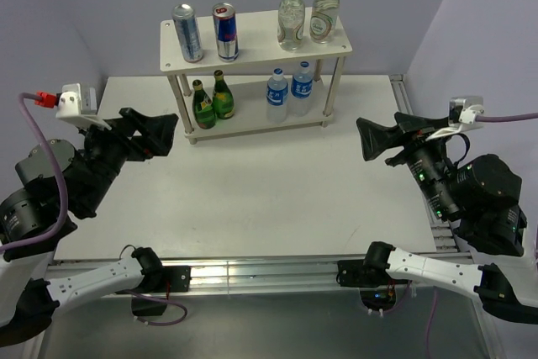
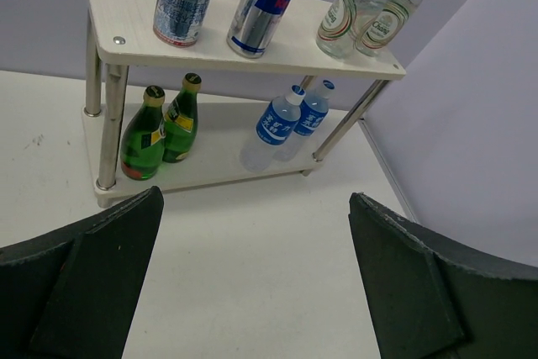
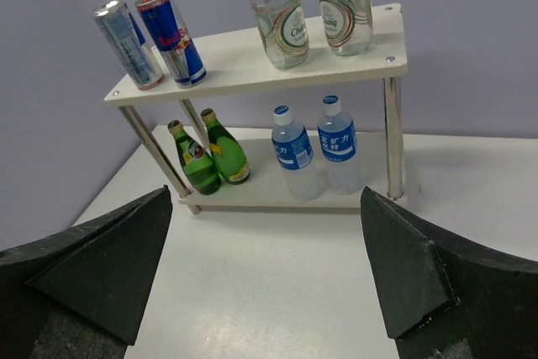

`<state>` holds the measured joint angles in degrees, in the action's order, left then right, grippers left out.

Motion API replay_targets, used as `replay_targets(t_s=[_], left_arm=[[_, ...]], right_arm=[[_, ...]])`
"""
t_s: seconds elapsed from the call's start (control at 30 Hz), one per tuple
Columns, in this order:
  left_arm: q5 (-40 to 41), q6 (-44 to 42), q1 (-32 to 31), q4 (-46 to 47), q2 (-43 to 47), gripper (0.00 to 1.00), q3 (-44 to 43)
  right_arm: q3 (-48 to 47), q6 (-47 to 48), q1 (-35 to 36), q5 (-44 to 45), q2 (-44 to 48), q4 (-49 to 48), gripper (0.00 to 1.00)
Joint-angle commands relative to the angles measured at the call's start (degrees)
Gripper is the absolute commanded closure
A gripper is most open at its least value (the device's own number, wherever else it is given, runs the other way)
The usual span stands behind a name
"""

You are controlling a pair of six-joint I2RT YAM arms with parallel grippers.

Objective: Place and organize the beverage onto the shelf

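My left pincer [image 1: 171, 134] and right pincer [image 1: 366, 140] both hang released and empty, with the shelf [image 1: 256, 39] ahead of their tips and well apart. Cans [image 1: 188, 33] and clear bottles [image 1: 292, 16] pair up on its top board, green bottles [image 1: 222, 95] and water bottles [image 1: 277, 94] below. I see no drink left to place, so I judge the job done.

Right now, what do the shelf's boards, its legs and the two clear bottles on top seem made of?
Shelf boards: pale matte laminate or painted wood, screw heads showing. Legs: polished metal, bright reflections. Clear bottles: probably glass, thick transparent walls.
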<state>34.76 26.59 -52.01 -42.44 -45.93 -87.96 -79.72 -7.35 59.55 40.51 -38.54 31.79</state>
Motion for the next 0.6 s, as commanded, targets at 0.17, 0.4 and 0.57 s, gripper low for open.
replay_targets(t_s=[0.17, 0.4, 0.57], left_arm=[[1.4, -1.9, -0.2, 2.3, -1.4, 0.01, -0.3], [1.6, -2.0, -0.2, 3.1, -2.1, 0.01, 0.3], [1.9, -2.2, -0.2, 3.9, -2.1, 0.01, 1.0]], right_arm=[[1.2, 1.9, 0.0, -5.3, 0.8, -1.4, 0.00], [2.0, 2.4, 0.0, -6.9, 1.4, -2.4, 0.00], [1.8, 1.8, 0.0, -6.8, 1.4, -2.2, 0.00]])
